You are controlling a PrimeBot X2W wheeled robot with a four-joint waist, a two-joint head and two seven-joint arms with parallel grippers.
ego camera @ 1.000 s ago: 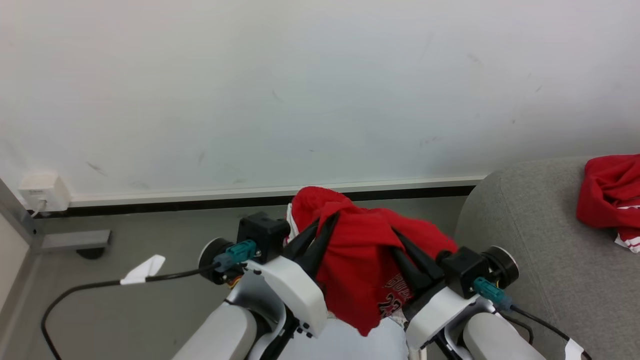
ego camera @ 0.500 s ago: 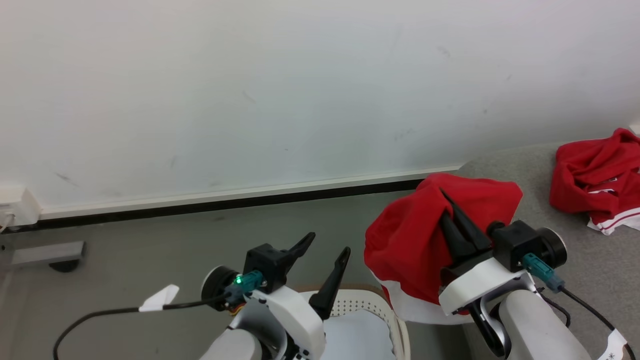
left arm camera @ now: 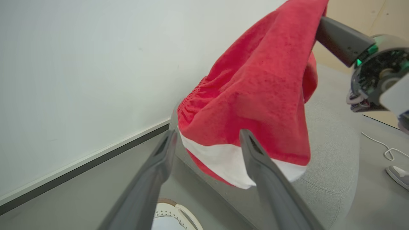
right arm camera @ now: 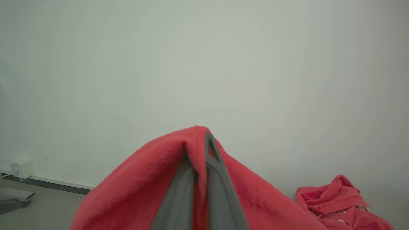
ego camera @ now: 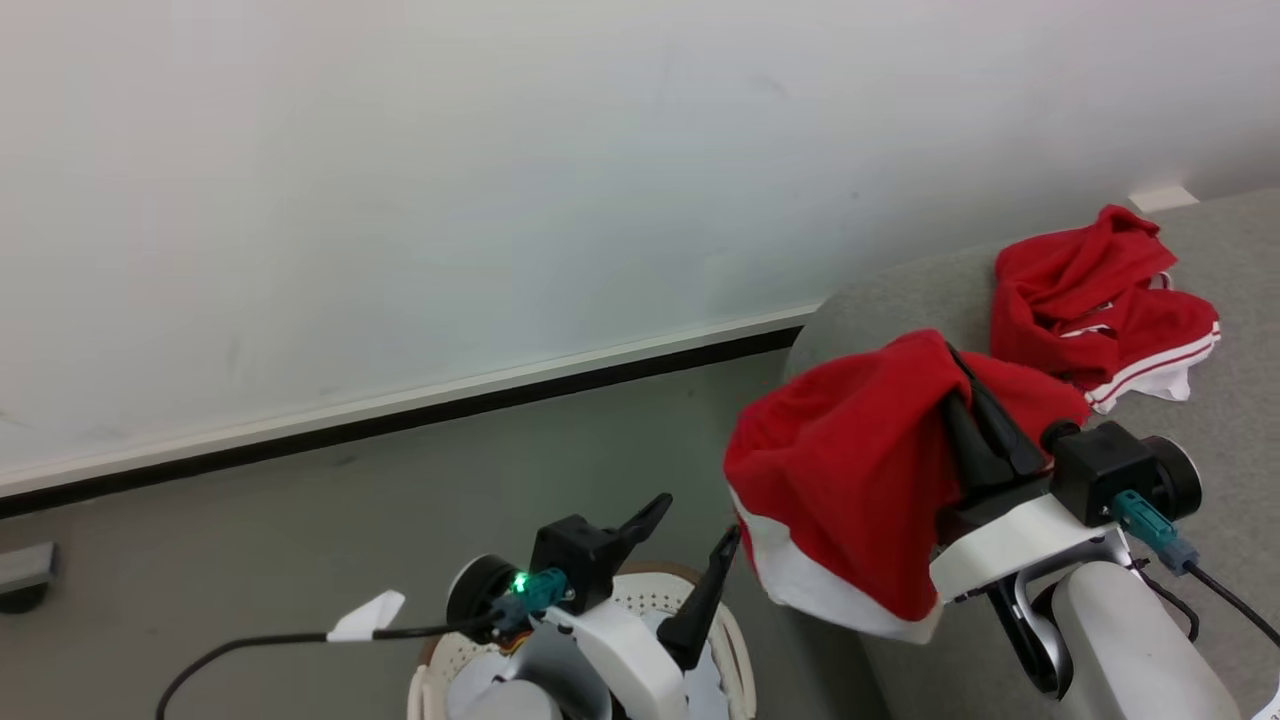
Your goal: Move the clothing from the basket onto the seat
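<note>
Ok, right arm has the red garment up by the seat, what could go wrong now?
The held garment hangs from the right end effector at the edge of the seat, seemingly partly over the floor; released here, it may slide off. Its white hem looks close to the open left end effector above the basket and could snag.
</note>
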